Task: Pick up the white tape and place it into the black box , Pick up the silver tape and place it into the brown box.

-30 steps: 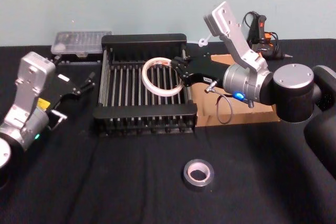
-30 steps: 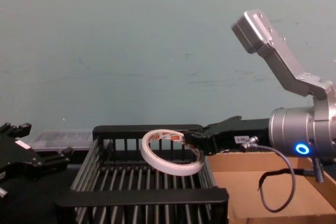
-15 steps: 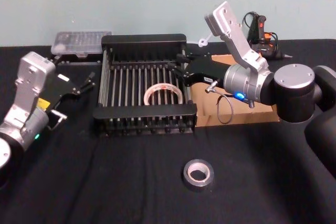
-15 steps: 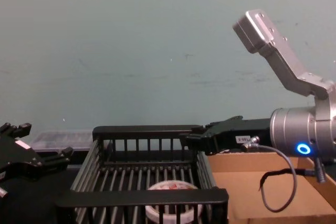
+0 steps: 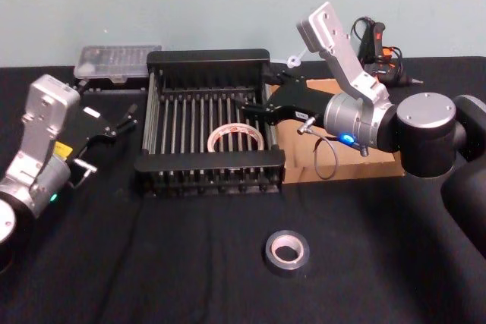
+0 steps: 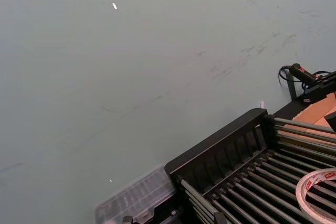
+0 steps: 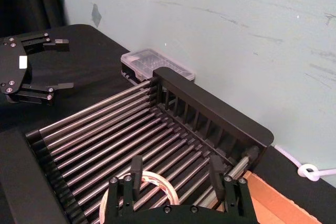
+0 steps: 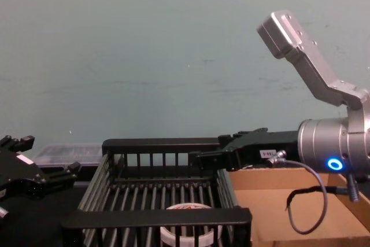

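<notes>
White tape (image 5: pixel 236 136) is lying flat on the bars inside the black box (image 5: pixel 207 57), in the front right part, close to the near wall. In the chest view you can see it (image 8: pixel 186 232) sitting low behind the front rim, red print showing on the core.

Right end effector (image 5: pixel 250 107) hangs just above that roll, over the right side of the box, fingers spread apart with nothing between them. From its own wrist view the two fingers (image 7: pixel 215 169) point nearly level above the bars with the tape (image 7: pixel 137 195) under them, not touching. The right arm comes in from the right, forearm roughly level across the brown box (image 5: pixel 377 165), with its upper link angled up and back toward the wall.

Brown box sits right against the black box's right side. Silver tape (image 5: pixel 288 252) is out on the open table (image 5: pixel 190 263) near the front, well apart from both boxes, plenty of bare cloth around it.

Left end effector (image 5: pixel 115 123) is held still above the table left of the black box, fingers open, holding nothing. A clear plastic case (image 5: pixel 118 62) sits behind the box's back left corner, by the wall.
</notes>
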Controlling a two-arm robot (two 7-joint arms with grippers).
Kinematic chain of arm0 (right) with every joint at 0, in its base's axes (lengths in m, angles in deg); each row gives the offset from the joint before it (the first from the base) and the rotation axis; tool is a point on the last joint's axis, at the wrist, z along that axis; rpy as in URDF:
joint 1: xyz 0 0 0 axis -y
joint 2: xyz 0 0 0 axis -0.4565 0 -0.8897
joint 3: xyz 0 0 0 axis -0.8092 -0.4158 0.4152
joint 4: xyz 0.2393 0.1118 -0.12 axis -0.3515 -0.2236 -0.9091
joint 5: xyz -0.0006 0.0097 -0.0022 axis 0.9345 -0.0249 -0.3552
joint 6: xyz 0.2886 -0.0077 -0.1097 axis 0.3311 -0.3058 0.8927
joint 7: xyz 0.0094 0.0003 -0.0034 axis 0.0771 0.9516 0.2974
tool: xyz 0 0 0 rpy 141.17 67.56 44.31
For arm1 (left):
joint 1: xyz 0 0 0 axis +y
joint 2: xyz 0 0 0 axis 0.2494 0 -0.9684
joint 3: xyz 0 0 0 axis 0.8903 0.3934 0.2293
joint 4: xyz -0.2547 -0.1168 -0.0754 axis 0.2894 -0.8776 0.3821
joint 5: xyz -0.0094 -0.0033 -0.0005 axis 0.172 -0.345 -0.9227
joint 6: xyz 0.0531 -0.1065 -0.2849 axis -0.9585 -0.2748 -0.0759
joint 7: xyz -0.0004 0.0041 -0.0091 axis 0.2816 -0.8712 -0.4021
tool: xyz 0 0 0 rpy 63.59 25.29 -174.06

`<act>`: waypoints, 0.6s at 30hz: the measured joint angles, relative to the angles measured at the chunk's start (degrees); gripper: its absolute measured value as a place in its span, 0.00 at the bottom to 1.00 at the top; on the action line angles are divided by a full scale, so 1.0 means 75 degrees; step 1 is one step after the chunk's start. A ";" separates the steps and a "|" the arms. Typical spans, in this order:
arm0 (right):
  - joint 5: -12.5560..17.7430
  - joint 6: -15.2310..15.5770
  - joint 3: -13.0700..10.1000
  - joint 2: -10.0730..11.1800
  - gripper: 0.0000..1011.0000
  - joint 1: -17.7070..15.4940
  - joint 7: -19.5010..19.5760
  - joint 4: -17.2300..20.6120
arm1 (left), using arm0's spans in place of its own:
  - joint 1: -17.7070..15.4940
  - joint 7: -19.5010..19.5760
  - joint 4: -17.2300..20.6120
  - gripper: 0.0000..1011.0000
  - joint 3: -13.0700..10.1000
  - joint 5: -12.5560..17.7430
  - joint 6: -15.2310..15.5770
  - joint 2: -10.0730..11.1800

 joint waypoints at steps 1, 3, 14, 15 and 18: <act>0.0001 0.0000 0.0000 0.0001 0.82 0.0000 0.0000 0.0001 | 0.0000 0.0000 0.0000 0.99 0.0000 0.0000 0.0000 0.0000; 0.0001 0.0000 0.0000 0.0001 0.86 0.0000 0.0000 0.0000 | 0.0000 0.0000 0.0000 0.99 0.0000 0.0000 0.0000 0.0000; 0.0002 0.0000 0.0000 0.0001 0.99 -0.0001 0.0000 0.0000 | 0.0000 0.0000 0.0000 0.99 0.0000 0.0000 0.0000 0.0000; 0.0001 0.0000 0.0000 0.0001 0.99 -0.0001 0.0000 0.0000 | 0.0000 0.0000 0.0000 0.99 0.0000 0.0000 0.0000 0.0000; 0.0002 0.0000 -0.0003 0.0001 0.99 -0.0006 0.0004 0.0002 | 0.0000 0.0000 0.0000 0.99 0.0000 0.0000 0.0000 0.0000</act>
